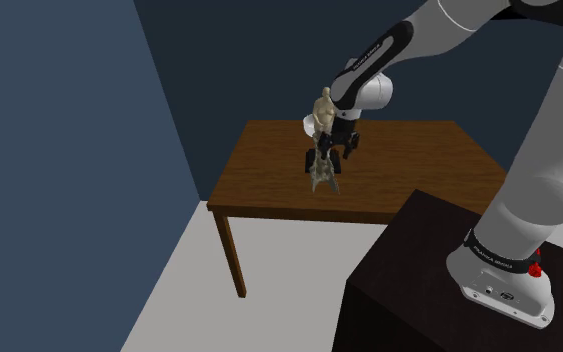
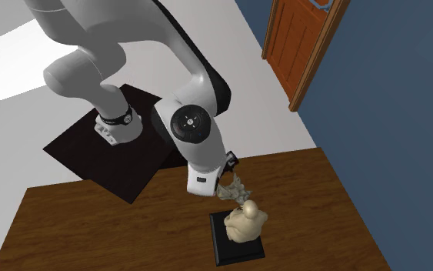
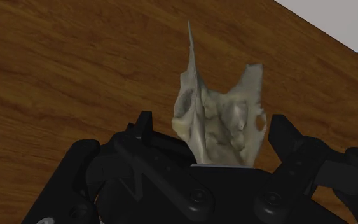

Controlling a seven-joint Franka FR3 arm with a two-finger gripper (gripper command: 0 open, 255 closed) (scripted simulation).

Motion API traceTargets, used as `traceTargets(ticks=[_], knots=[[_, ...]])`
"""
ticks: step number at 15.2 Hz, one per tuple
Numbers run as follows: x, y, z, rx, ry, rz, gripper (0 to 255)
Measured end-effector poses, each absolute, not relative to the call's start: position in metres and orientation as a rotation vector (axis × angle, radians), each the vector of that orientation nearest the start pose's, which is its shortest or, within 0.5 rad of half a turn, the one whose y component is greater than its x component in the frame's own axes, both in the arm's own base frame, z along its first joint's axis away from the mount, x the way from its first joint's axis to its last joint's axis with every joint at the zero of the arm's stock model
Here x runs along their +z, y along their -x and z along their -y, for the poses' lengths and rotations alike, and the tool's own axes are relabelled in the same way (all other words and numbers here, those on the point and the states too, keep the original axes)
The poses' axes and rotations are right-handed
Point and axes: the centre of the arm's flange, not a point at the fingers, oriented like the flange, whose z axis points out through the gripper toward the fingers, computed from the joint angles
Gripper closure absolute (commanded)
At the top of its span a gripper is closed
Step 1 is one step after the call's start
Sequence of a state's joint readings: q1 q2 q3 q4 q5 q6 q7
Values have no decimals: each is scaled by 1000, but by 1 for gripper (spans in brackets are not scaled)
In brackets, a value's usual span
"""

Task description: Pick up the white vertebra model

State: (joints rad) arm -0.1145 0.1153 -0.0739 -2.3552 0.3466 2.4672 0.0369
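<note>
Nearest in the shoulder view is the dark stand (image 1: pixel 419 280), from which the arm reaches over the brown wooden surface (image 1: pixel 409 170). The hand (image 1: pixel 327 152) points down over the middle of that surface. Seen from the wrist, its two black fingers (image 3: pixel 147 127) are open, with the vertebra model (image 3: pixel 222 124) in view between them. There is a gap on each flank and the bone lies beyond the palm, not against it. The model is off-white, mottled with grey, with a thin spike and a ragged wing sticking out past the fingertips toward the wood. It rests on the surface.

Just beyond the hand stands a small tan bust (image 2: pixel 245 221) on a black square base (image 2: pixel 238 242), close to the model but apart from it. Farther off are blue walls and an orange-brown door (image 2: pixel 299 38).

The model looks light and stiff, so weight should be no trouble. Its uneven, knobbly faces give the pads little flat area, so it could twist or slip in the grip. The thin spike looks the part most likely to snap. The thick central body is the safest place to hold it. A lift would best go straight up, keeping clear of the bust.
</note>
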Motion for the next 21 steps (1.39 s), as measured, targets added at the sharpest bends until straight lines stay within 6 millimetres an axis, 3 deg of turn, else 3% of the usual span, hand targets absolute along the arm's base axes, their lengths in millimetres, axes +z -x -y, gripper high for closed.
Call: traceTargets(ticks=[6,7,17,21], knots=[[251,-500,96,-22,2843,-726,0],[248,-499,96,-22,2843,-726,255],[246,-500,96,-23,2843,-726,255],[262,-499,96,-21,2843,-726,255]])
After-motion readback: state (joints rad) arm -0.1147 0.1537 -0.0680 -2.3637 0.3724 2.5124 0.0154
